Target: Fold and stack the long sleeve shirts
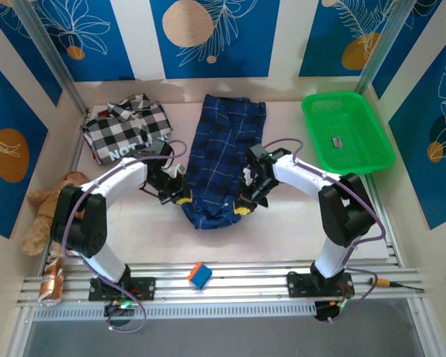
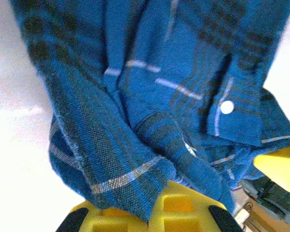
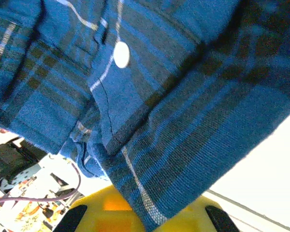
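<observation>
Overhead, a green plastic mesh basket (image 1: 334, 95) sits at the far right of the pale tabletop (image 1: 134, 223). One small dark item (image 1: 337, 141) lies on its floor, too small to identify.

A dark blue plaid cloth shirt (image 1: 227, 149) with thin light lines lies lengthwise in the middle of the tabletop, its near end bunched and narrowed. My left fingers (image 1: 181, 197) are clenched on that shirt's near left edge, and my right fingers (image 1: 242, 210) are clenched on its near right edge. Each wrist camera shows plaid fabric pinched between yellow pads (image 2: 183, 220), with a white button (image 3: 121, 54) close by.

A black-and-white checked cloth shirt (image 1: 130, 134) with white lettering lies crumpled in the far left corner, apart from the plaid one and just beyond my left arm. A brown teddy bear (image 1: 48, 212) slumps at the left edge. On the metal rail (image 1: 245, 286) by my bases rest a blue and orange cube (image 1: 199, 275) and, far left, a can (image 1: 53, 286).
</observation>
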### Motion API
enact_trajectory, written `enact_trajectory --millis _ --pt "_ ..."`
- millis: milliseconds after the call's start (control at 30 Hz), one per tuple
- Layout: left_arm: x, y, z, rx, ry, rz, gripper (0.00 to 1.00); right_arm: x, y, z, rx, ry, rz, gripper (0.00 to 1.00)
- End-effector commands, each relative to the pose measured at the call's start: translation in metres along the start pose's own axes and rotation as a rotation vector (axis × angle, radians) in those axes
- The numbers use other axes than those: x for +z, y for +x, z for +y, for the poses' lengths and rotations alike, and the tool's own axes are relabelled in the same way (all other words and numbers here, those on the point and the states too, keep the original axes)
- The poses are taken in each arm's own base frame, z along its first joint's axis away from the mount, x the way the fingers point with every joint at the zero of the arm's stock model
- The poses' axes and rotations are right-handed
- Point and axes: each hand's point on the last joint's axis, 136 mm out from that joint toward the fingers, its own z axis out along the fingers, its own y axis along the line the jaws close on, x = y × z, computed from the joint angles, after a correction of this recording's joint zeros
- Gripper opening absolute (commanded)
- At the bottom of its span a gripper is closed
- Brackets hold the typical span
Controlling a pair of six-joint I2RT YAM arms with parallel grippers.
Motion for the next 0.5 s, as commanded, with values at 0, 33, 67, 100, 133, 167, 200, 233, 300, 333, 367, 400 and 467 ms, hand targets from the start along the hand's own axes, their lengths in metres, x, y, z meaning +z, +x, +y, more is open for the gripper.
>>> enact_trajectory --millis 0,33,67,100,133,167,200,233,300,333,367,400,467 --pt "-0.011 -0.020 -0.022 -0.013 0.077 -0.021 0.00 -0.013 -0.006 0.009 0.006 -0.046 0.009 0.00" --pt "-0.014 -0.026 -0.028 -0.005 0.088 -0.036 0.00 -0.018 -0.011 0.011 0.006 -0.059 -0.003 0.00" --pt "-0.016 -0.030 -0.032 0.000 0.095 -0.042 0.00 -0.022 -0.014 0.013 0.004 -0.066 -0.012 0.00" --pt "-0.019 -0.036 -0.037 0.009 0.103 -0.054 0.00 -0.027 -0.017 0.015 0.001 -0.075 -0.020 0.00" --pt "-0.020 -0.041 -0.041 0.015 0.109 -0.062 0.00 -0.031 -0.020 0.016 0.001 -0.082 -0.024 0.00" --pt "-0.022 -0.045 -0.044 0.019 0.114 -0.067 0.00 -0.035 -0.023 0.018 -0.003 -0.089 -0.030 0.00" --pt "-0.023 -0.049 -0.048 0.024 0.123 -0.075 0.00 -0.039 -0.027 0.018 -0.004 -0.093 -0.039 0.00" --pt "-0.024 -0.053 -0.051 0.023 0.131 -0.083 0.00 -0.043 -0.030 0.019 -0.004 -0.100 -0.045 0.00" --pt "-0.026 -0.061 -0.053 0.021 0.139 -0.098 0.00 -0.050 -0.036 0.020 -0.003 -0.111 -0.058 0.00" --pt "-0.026 -0.065 -0.054 0.021 0.141 -0.106 0.00 -0.054 -0.039 0.020 0.000 -0.120 -0.066 0.00" --pt "-0.026 -0.068 -0.054 0.022 0.140 -0.113 0.00 -0.057 -0.043 0.020 0.002 -0.128 -0.072 0.00" --pt "-0.027 -0.072 -0.054 0.021 0.141 -0.122 0.00 -0.061 -0.046 0.022 -0.001 -0.140 -0.078 0.00" --pt "-0.029 -0.081 -0.057 0.028 0.141 -0.143 0.00 -0.067 -0.053 0.023 -0.006 -0.146 -0.093 0.00"
